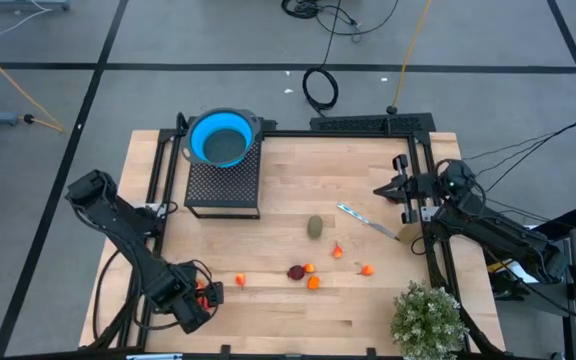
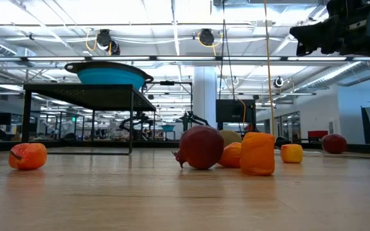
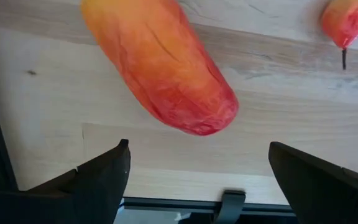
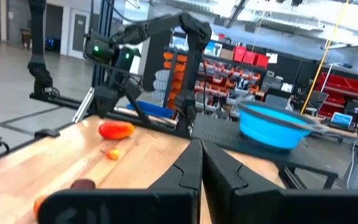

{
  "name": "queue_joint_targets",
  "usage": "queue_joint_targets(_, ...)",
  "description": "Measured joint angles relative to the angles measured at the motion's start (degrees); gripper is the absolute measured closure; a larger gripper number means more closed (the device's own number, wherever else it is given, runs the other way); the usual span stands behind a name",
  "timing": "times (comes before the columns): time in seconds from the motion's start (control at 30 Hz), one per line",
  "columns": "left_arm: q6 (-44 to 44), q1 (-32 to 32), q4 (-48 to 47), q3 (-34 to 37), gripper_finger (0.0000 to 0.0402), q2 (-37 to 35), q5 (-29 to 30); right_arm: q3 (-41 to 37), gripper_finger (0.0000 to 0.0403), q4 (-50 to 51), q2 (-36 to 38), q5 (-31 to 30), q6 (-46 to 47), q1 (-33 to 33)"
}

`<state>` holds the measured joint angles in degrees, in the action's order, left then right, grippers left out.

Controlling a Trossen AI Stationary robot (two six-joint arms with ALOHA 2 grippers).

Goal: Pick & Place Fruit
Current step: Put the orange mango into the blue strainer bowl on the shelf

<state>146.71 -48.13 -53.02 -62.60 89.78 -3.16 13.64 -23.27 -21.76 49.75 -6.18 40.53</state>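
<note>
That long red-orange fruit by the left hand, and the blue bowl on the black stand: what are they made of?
The long red-orange fruit looks like soft foam or rubbery plastic with a matte painted skin: faint creases run across it and the colour fades unevenly from orange to red. The blue bowl seems to be smooth plastic or silicone with a grey rim, evenly coloured and slightly glossy. Neither can be settled by sight alone.
</note>
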Motion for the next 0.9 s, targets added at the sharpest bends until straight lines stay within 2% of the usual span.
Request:
queue_joint_targets(0.17,-0.2,-0.1,0.1,0.2,0.0017,0.0,0.0,0.0,0.0403,1.8,0.0,-1.0,-4.5,0.0)
queue_joint_targets(0.3,-0.2,-0.1,-0.1,0.2,0.0018,0.0,0.1,0.0,0.0403,3.1,0.0,-5.1,-5.2,0.0)
queue_joint_targets(0.9,0.3,1.7,-4.7,0.2,0.0009,0.0,0.2,0.0,0.0403,3.5,0.0,-4.5,-5.1,0.0)
